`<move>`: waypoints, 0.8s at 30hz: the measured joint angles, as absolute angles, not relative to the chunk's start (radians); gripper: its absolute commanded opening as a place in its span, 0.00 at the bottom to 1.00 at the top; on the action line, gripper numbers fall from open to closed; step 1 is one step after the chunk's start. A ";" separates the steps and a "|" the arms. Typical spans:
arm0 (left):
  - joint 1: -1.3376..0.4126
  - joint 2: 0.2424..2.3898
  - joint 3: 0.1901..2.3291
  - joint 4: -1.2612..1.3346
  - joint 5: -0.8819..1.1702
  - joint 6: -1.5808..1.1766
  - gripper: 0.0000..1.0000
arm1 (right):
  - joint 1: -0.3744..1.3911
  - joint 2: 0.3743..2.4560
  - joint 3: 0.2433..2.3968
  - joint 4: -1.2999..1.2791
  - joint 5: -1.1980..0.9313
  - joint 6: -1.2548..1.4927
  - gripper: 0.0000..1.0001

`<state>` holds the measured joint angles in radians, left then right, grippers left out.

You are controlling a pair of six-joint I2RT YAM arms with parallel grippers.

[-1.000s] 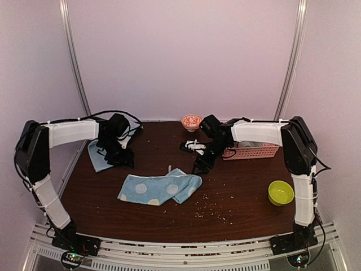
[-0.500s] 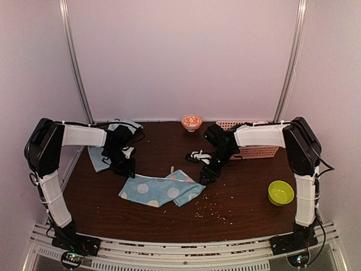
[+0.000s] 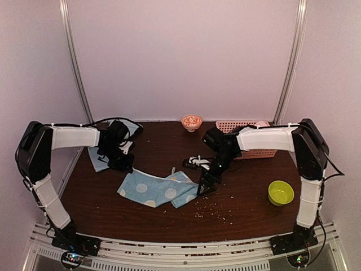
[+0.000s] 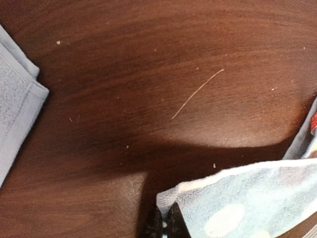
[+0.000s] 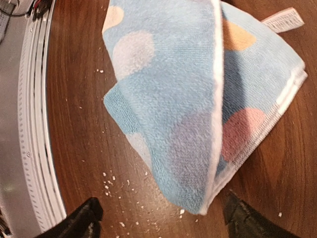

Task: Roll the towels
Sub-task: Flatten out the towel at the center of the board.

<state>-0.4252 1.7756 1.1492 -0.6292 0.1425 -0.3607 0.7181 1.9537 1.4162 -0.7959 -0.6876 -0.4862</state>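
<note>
The spotted light-blue towel (image 3: 157,189) lies partly folded at the table's middle. My left gripper (image 3: 127,169) is at its back left corner. In the left wrist view this gripper (image 4: 164,225) is shut, pinching the white-hemmed corner of the spotted towel (image 4: 247,203). My right gripper (image 3: 204,187) hangs over the towel's right end. In the right wrist view it (image 5: 166,223) is open, and the folded tip of the towel (image 5: 193,114) points into the gap without touching either finger. The plain towel (image 3: 100,160) lies at the back left, partly under my left arm, and shows as the plain towel (image 4: 15,109) in the left wrist view.
A pink lattice basket (image 3: 254,148) stands at the back right and a lime-green bowl (image 3: 280,193) at the front right. A small orange-patterned bowl (image 3: 191,121) sits at the back edge. Crumbs (image 3: 211,210) are scattered in front of the towel.
My left gripper has come to the spotted towel's left corner and shut on it. My right gripper has moved forward to the towel's right end and opened wider.
</note>
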 measured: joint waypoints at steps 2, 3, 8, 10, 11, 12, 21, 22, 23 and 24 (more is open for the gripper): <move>-0.425 1.755 1.149 -0.629 0.143 -0.361 0.00 | 0.731 1.981 1.423 -0.777 -0.678 -0.471 0.25; -0.425 1.750 1.149 -0.629 0.143 -0.361 0.00 | 0.736 2.000 1.435 -0.775 -0.674 -0.458 0.10; -0.425 1.748 1.157 -0.648 0.136 -0.358 0.00 | 0.744 2.040 1.462 -0.751 -0.623 -0.414 0.00; -0.425 1.748 1.192 -0.692 0.118 -0.349 0.00 | 0.743 2.031 1.475 -0.754 -0.577 -0.411 0.00; -0.425 1.748 1.217 -0.712 0.106 -0.345 0.00 | 0.740 2.024 1.490 -0.763 -0.551 -0.411 0.00; -0.425 1.745 1.258 -0.735 0.089 -0.338 0.00 | 0.739 2.016 1.517 -0.781 -0.519 -0.413 0.00; -0.427 1.383 1.412 -0.656 0.051 -0.257 0.00 | 0.661 1.619 1.649 -0.694 -0.261 -0.415 0.40; -0.428 1.336 1.382 -0.641 0.087 -0.256 0.00 | 0.662 1.543 1.601 -0.682 -0.261 -0.427 0.49; -0.429 1.283 1.324 -0.623 0.146 -0.256 0.05 | 0.676 1.472 1.538 -0.679 -0.270 -0.450 0.59; -0.431 1.248 1.279 -0.631 0.183 -0.257 0.08 | 0.694 1.421 1.478 -0.683 -0.282 -0.461 0.70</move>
